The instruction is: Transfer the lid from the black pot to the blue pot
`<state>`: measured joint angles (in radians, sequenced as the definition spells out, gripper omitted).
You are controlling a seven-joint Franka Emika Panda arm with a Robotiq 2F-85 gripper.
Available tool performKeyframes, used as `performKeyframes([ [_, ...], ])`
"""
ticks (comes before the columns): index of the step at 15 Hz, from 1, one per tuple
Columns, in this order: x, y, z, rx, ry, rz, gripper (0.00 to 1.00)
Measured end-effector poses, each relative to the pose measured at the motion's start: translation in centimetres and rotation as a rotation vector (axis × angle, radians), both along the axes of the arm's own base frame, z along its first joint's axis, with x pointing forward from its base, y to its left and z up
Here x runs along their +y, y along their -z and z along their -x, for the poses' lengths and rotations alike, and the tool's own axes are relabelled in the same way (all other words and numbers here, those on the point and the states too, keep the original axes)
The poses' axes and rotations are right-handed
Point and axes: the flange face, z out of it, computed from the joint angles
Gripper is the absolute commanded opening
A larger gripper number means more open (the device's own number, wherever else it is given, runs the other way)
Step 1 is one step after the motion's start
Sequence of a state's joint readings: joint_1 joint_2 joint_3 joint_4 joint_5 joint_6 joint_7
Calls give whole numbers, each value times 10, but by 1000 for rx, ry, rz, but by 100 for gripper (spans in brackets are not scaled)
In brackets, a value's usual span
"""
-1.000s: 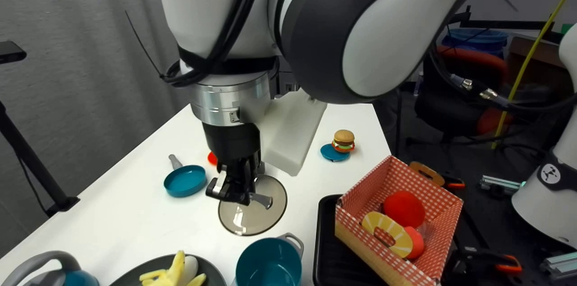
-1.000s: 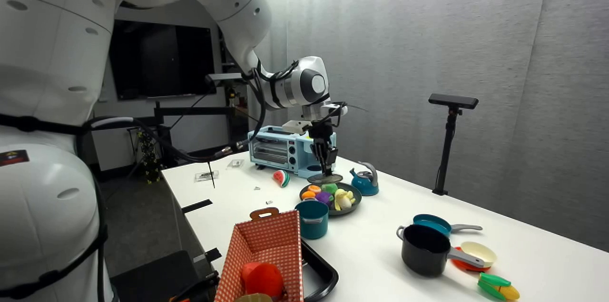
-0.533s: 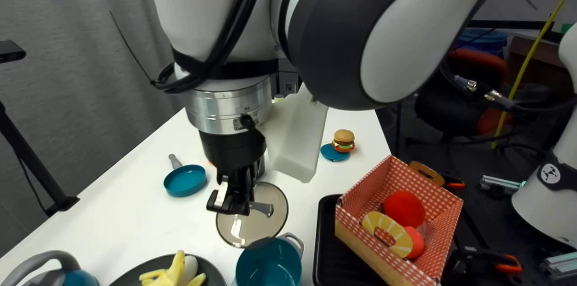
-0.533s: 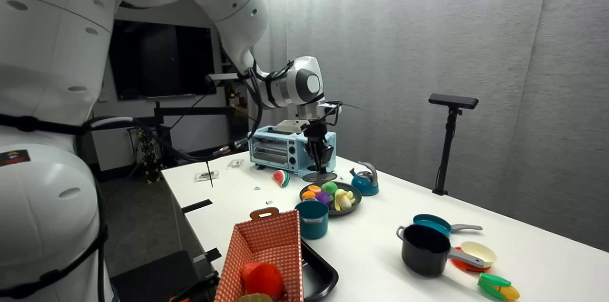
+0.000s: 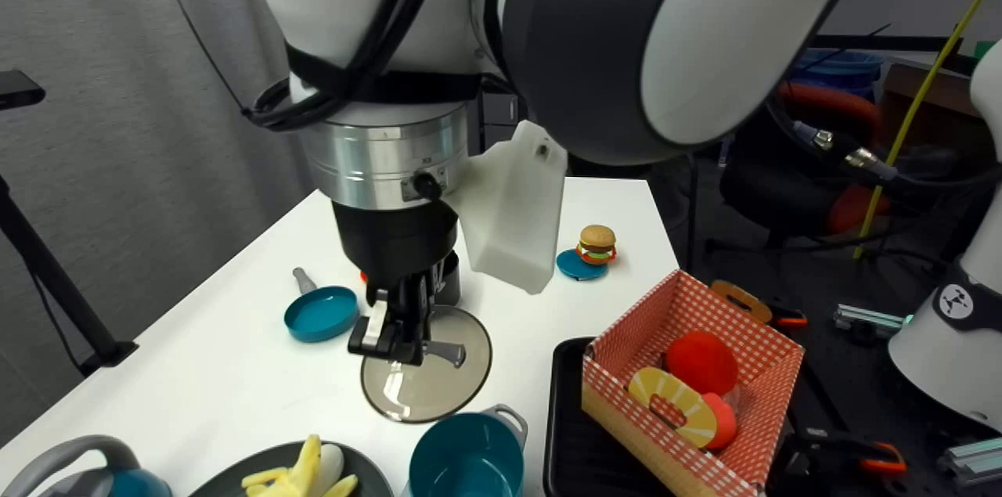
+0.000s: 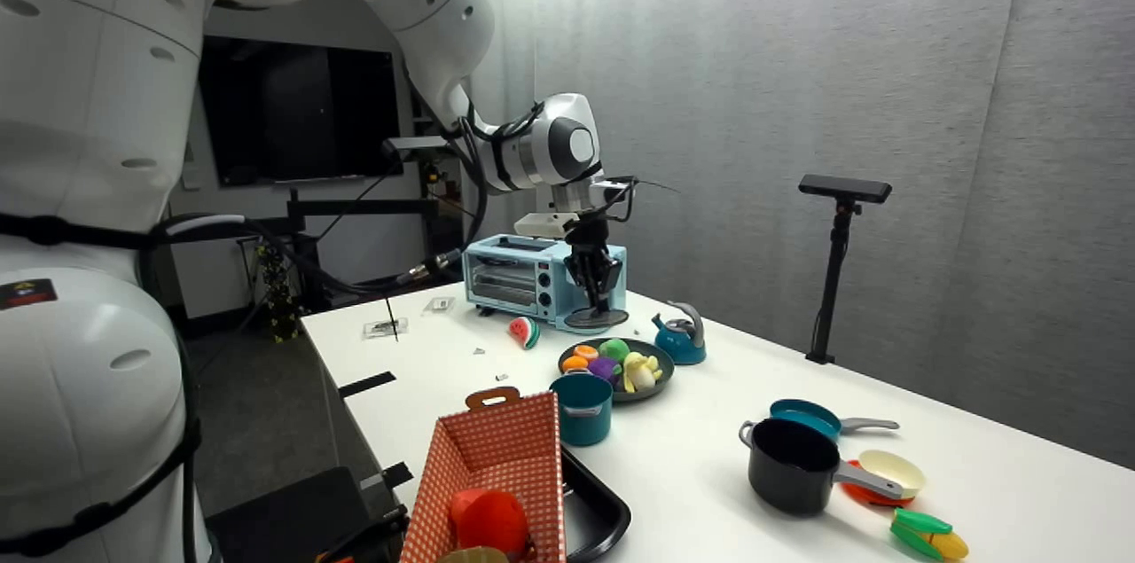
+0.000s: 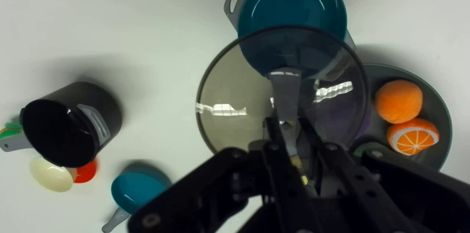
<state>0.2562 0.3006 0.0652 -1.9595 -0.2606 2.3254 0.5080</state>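
The see-through lid [image 5: 419, 395] with a dark grey handle hangs level in the air. My gripper [image 5: 427, 347] is shut on the lid's handle, with a fingertip on each side of it in the wrist view [image 7: 287, 122]. The blue pot [image 5: 470, 473] stands open on the table. In the wrist view the lid [image 7: 231, 75] overlaps only part of the blue pot [image 7: 290, 2], so it is off centre and apart from it. The black pot [image 6: 789, 479] stands open and uncovered; it also shows in the wrist view [image 7: 99, 104] and is mostly hidden behind my gripper in an exterior view.
A dark pan [image 6: 661, 384] of toy food stands beside the blue pot. A kettle [image 6: 681, 346] and a light blue toaster oven [image 6: 505, 279] are behind it. A checkered box [image 5: 626, 395] rests on a black tray [image 5: 567, 434]. A teal frying pan [image 5: 321, 317] lies near the black pot.
My gripper and the lid have shifted slightly left in both exterior views. They dipped a little in an exterior view, then rose over the last half second. The lid stays gripped; the pots have not moved.
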Motion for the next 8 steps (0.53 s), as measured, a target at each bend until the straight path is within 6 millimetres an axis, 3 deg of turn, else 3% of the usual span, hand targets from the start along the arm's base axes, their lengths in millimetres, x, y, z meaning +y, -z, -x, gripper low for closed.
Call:
performKeyframes([
  [4, 5, -14, 2, -16, -40, -4, 4],
  [8, 20, -14, 7, -9, -109, -6, 4],
])
